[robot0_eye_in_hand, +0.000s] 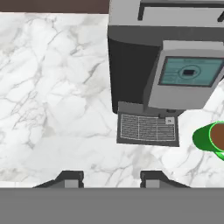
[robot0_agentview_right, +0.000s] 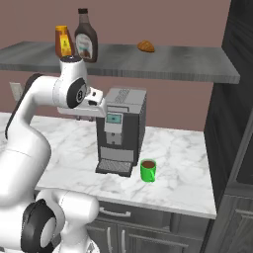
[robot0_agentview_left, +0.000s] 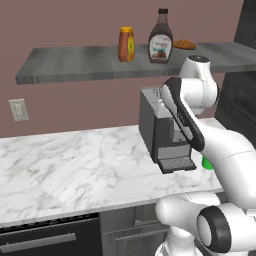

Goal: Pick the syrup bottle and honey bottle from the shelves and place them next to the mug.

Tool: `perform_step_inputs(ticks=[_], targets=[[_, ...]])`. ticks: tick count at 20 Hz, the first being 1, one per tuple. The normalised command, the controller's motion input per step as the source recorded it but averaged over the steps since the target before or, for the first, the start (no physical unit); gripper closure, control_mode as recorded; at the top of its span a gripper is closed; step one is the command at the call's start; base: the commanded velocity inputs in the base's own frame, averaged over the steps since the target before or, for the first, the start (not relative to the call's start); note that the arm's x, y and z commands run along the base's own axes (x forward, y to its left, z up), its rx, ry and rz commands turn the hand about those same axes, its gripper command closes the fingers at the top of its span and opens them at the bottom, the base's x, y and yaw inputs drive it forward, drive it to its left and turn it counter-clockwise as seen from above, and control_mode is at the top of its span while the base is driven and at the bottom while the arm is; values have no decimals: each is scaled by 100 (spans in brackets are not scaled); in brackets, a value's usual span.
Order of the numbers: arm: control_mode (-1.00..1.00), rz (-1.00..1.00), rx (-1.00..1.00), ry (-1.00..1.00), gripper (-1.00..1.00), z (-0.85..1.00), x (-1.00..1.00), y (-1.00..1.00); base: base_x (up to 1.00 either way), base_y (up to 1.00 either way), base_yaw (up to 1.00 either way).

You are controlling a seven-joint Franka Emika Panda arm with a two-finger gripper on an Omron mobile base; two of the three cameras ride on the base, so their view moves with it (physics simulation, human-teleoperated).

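**Clerk:** Pincer [robot0_eye_in_hand: 111,180], item one: fingers wide apart, nothing between them. You see it from the hand view, both dark tips above bare marble, looking down at the coffee machine [robot0_eye_in_hand: 164,78] and its drip tray.

**Operator:** And the task items?

**Clerk:** Syrup bottle [robot0_agentview_left: 160,37], upright on the shelf [robot0_agentview_left: 75,62], just beside the honey bottle [robot0_agentview_left: 126,44], which is also upright. Both sit near the shelf's middle, well above the counter [robot0_agentview_left: 65,165]. A pastry [robot0_agentview_left: 184,44] lies further along the same shelf. The mug [robot0_agentview_right: 148,170] stands on the counter just beside the machine's tray, dark liquid inside; you have free marble around it, which I judge is why it serves as the drop point.

**Operator:** Arm pose?

**Clerk:** Folded. Your elbow rises to about shelf height, your forearm drops back, and the hand hangs in front of the machine, pointing downward. Nothing is fetched yet; I judge you must raise the open hand before either bottle can be reached.
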Motion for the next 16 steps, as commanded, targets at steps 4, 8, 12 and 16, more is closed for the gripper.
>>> perform_step_inputs(ticks=[4, 8, 12, 16], targets=[[-100, 0, 0, -3, -100, -12, -12, -11, 0, 0, 0], [-100, 0, 0, -32, -100, 0, -23, -12, 0, 0, 0], [-100, 0, 0, -59, -100, 39, -58, -6, 0, 0, 0], [-100, 0, 0, -56, -100, 74, -49, 0, 0, 0, 0]])
